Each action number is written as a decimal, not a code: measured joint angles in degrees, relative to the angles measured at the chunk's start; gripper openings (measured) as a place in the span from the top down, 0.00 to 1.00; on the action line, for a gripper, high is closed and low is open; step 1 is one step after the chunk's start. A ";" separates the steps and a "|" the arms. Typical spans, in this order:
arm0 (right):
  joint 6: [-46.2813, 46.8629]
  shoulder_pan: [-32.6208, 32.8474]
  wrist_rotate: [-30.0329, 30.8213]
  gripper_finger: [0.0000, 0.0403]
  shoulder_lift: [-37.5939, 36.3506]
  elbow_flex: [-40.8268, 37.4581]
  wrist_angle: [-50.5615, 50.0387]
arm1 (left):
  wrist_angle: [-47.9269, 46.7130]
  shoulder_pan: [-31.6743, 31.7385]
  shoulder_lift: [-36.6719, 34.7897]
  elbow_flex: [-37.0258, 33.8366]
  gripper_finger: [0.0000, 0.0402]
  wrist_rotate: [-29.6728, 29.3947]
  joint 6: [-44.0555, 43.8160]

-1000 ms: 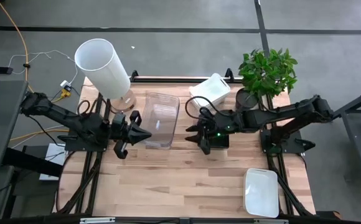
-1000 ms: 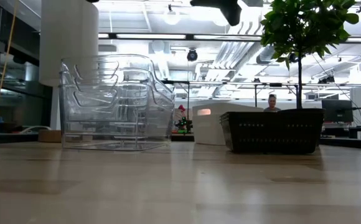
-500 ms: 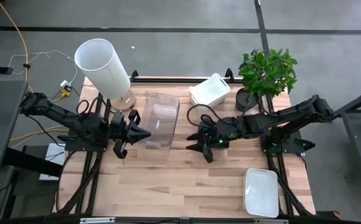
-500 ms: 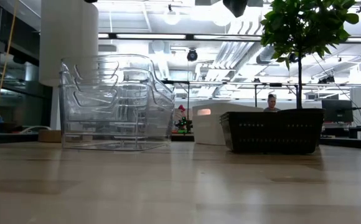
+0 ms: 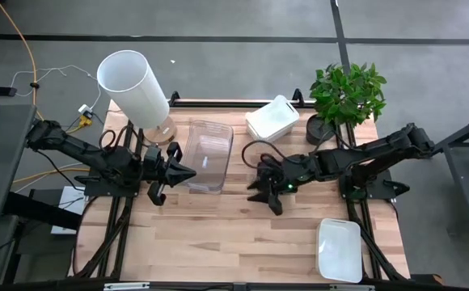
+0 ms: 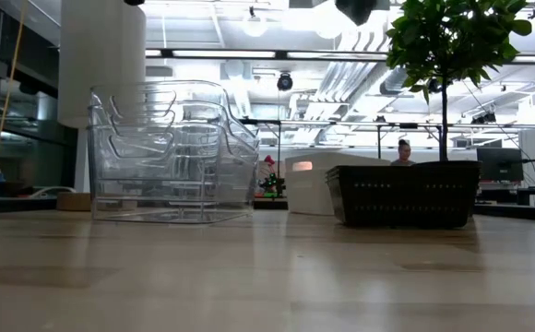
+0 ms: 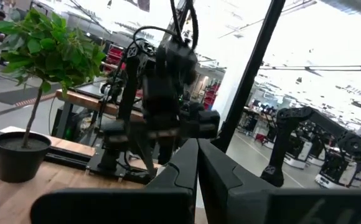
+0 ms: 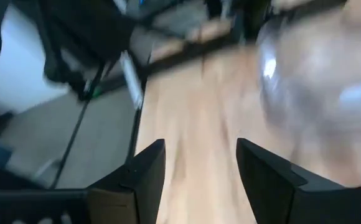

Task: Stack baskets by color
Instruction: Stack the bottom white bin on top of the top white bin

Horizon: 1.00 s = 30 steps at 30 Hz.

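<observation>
High view, right claw [image 5: 260,194] spread and empty over the worktop [image 5: 218,234], hiding the black basket [image 6: 404,194], left claw [image 5: 188,173] pinched together beside the clear baskets [image 5: 206,155].

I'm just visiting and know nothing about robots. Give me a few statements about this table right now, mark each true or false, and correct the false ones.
1. The right gripper is open and holds nothing. True.
2. The left gripper is wide open. False: its fingers are shut, beside the clear baskets.
3. The two white baskets are stacked together. False: one white basket sits by the plant, the other white basket at the table's near right corner.
4. A tall white cylinder stands at the far left of the table. True.
5. The clear baskets are nested in one stack. True.
</observation>
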 joint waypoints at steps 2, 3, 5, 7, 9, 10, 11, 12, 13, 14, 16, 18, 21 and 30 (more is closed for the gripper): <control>3.13 0.82 -3.36 0.54 -0.17 0.00 -4.09 | 0.02 0.00 0.00 -0.01 1.00 -0.21 0.00; 5.23 1.50 -5.30 0.54 -0.17 0.00 -6.12 | 0.00 0.00 0.00 0.00 1.00 -0.23 0.00; 10.44 3.39 -9.81 0.54 -0.18 0.00 -11.07 | 0.02 0.00 0.00 0.00 1.00 -0.23 -0.01; 16.13 6.20 -13.63 0.54 -0.12 0.00 -15.82 | 0.00 0.00 0.00 0.00 1.00 -0.23 -0.07; 22.12 9.92 -15.83 0.54 0.02 0.00 -21.62 | 0.00 0.00 0.00 0.00 1.00 -0.23 -0.04; 25.99 11.99 -16.30 0.54 0.06 0.00 -24.41 | 0.00 0.00 0.00 0.00 1.00 -0.23 -0.06; 30.65 14.17 -16.33 0.54 0.07 0.00 -26.82 | 0.00 0.00 0.00 0.00 1.00 -0.27 -0.12; 35.76 16.41 -16.24 0.54 0.07 0.00 -28.94 | 0.00 0.00 0.00 0.00 1.00 -0.49 -0.24; 41.34 18.69 -16.00 0.54 0.07 0.00 -30.81 | 0.00 0.00 0.00 0.00 1.00 -0.69 -0.24; 46.94 21.03 -15.37 0.54 0.07 0.00 -32.49 | 0.00 0.00 0.00 0.00 1.00 -0.82 -0.24; 58.56 25.57 -12.72 0.54 0.07 0.00 -34.00 | 0.00 0.00 0.00 0.00 1.00 -1.34 -0.22; 69.87 29.82 -8.82 0.54 0.22 0.00 -34.13 | 0.00 0.00 0.00 0.00 1.00 -1.54 -0.18; 86.53 34.45 -4.19 0.54 1.69 0.00 -35.36 | 0.00 0.00 0.00 0.00 1.00 -1.52 -0.22; 105.20 37.03 -5.88 0.54 12.36 0.00 -40.62 | 0.02 0.00 0.00 0.00 1.00 -1.54 -0.22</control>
